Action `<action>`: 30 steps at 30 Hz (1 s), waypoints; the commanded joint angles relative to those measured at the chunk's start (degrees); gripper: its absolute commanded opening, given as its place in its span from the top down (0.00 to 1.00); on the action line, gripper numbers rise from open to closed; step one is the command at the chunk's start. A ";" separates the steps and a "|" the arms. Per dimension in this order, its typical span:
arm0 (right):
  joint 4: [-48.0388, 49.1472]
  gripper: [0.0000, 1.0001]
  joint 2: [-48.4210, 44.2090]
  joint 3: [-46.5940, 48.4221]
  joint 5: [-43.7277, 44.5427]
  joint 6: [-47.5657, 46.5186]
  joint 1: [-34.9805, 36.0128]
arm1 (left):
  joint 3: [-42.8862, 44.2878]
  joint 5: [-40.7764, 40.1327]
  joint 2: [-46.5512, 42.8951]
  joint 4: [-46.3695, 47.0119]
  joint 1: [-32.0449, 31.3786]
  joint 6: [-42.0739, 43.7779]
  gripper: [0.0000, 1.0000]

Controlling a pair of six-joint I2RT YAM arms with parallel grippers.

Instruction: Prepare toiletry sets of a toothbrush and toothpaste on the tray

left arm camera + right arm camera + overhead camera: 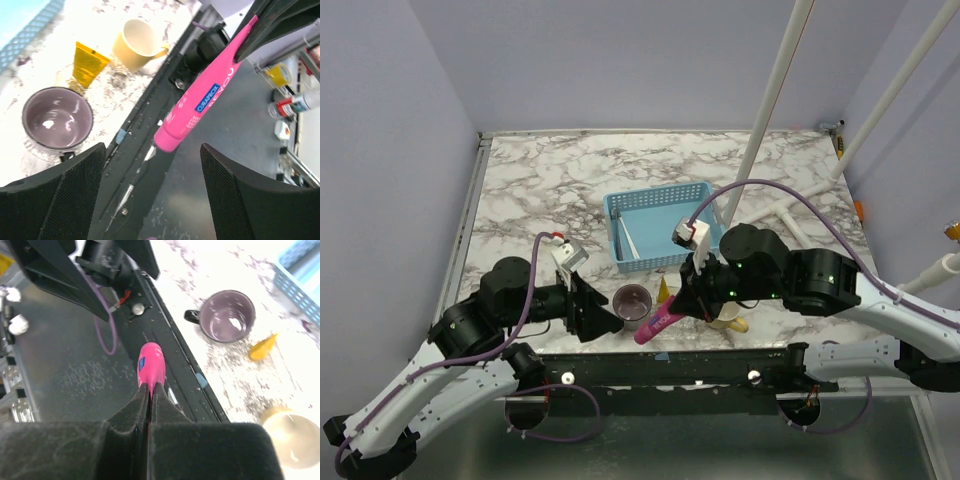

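Right gripper (pixel 150 390): fingers pressed nearly together, clamped on the flat crimped end of the pink tube (pixel 151 365). The crimp itself is buried between the pads. The tube slants down from the grip, cap end lowest, out past the table's near edge over the black rail.

Left gripper (pixel 152 190): fingers spread wide, nothing between them. In its own camera the pink tube's cap sits in the gap ahead of the fingers. I cannot judge how far ahead.

Yellow tube (pixel 87 65): upright on the marble table (pixel 540 180), between the purple mug (pixel 57 120) and the cream mug (pixel 137 42). It comes close to the purple mug; contact cannot be told. From above, the right arm covers most of the cream mug but little of the yellow tube.

Blue tray (pixel 620 205): behind the mugs, right side cut off by the wrist. One whitish toothbrush (pixel 630 243) lies inside. Both wrist views show the tray overexposed and cropped.
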 commanded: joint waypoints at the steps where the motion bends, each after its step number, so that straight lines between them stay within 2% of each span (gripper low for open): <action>1: -10.13 0.99 0.56 3.54 11.23 3.40 0.39 | 1.25 -10.61 -1.94 -2.53 0.06 0.33 0.23; 7: -16.84 1.00 2.37 5.94 17.47 6.46 0.36 | -0.25 -14.60 -4.08 -1.70 0.04 0.99 0.22; 13: -21.03 1.00 4.77 6.83 25.60 9.53 0.34 | -2.48 -13.11 -5.19 0.91 0.06 1.99 0.21; 21: -20.66 1.00 9.86 6.78 34.62 11.87 0.36 | -3.55 -16.45 -5.46 1.32 0.06 2.19 0.22; 30: -17.71 1.00 13.55 6.64 38.02 11.39 0.32 | -4.94 -18.92 -6.10 0.41 0.05 2.46 0.22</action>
